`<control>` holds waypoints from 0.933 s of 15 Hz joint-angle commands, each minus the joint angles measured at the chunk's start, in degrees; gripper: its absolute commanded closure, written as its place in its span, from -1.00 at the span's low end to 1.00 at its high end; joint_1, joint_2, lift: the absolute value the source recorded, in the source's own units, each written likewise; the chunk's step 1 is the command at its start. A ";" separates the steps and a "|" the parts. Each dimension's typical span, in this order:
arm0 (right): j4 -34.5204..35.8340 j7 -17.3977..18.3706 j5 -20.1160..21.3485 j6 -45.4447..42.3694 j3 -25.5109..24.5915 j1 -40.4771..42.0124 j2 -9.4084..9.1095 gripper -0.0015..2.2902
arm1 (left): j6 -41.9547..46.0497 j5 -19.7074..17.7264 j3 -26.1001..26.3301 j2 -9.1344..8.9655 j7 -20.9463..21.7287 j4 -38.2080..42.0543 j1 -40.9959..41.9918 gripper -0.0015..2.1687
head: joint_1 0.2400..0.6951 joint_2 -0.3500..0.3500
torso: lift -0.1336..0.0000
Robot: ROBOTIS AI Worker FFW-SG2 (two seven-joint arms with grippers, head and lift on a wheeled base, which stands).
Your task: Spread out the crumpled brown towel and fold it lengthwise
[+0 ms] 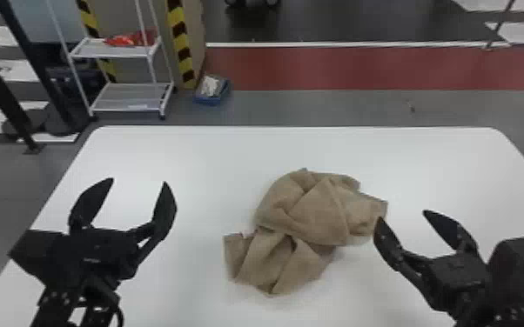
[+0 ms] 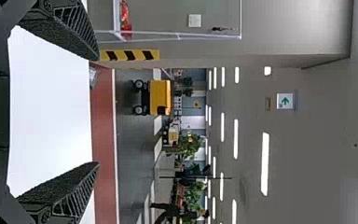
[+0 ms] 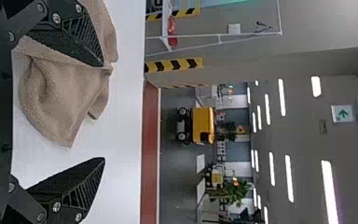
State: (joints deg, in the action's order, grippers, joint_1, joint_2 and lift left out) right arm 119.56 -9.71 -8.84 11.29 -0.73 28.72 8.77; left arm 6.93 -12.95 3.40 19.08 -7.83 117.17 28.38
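- We see our right gripper (image 1: pixel 402 215) wide open, with nothing held.
- One finger is at the towel's (image 1: pixel 309 213) right edge; we can't tell if they touch.
- Our left gripper (image 1: pixel 139 181) is wide open too, well apart from the towel.
- We see the towel all bunched up on the white table (image 1: pixel 196 152), between our grippers.
- Past the table we see a cart (image 1: pixel 122 98).
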 commanded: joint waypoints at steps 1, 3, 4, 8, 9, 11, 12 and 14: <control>-2.93 -1.01 3.04 5.37 2.23 -3.23 -0.16 -0.83 | -0.04 0.03 0.55 -0.01 0.01 -0.46 -0.34 -0.91 | 1.00 0.15 | -0.84; -6.09 -3.38 5.76 5.37 4.25 -5.34 -0.16 -0.83 | -0.04 0.03 0.82 -0.01 0.01 -0.72 -0.52 -0.91 | 1.00 0.20 | -0.84; -6.88 -4.35 6.73 6.08 4.95 -6.05 -0.16 -0.83 | -0.04 0.03 0.82 -0.01 0.01 -0.72 -0.52 -0.91 | 1.00 0.22 | -0.84; -9.96 -7.86 9.10 10.47 7.24 -8.86 -0.16 -0.81 | -0.04 0.03 0.90 0.08 0.01 -1.07 -0.70 -0.91 | 1.00 0.35 | -0.84; -10.66 -7.95 9.45 11.17 7.76 -9.56 -0.16 -0.77 | -0.04 0.03 0.99 0.08 0.01 -1.25 -0.87 -0.91 | 1.00 0.36 | -0.84; -11.19 -8.13 9.54 12.40 8.38 -10.53 -0.16 -0.68 | -0.04 0.03 1.08 0.08 0.09 -1.25 -0.96 -0.91 | 1.00 0.38 | -0.84; -11.10 -8.92 9.45 12.76 8.38 -10.62 -0.25 -0.50 | -0.04 0.03 1.08 0.08 0.09 -1.25 -0.96 -0.91 | 1.00 0.39 | -0.84; -10.57 -9.01 9.37 12.76 8.47 -10.62 -0.25 -0.16 | 0.14 0.03 1.08 0.08 0.09 -1.51 -0.96 -0.91 | 1.00 0.41 | -0.84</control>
State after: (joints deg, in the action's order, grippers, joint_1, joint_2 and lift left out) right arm 108.64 -18.72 0.59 23.97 7.67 18.14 8.55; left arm 7.01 -12.92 4.48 19.16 -7.73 115.82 27.42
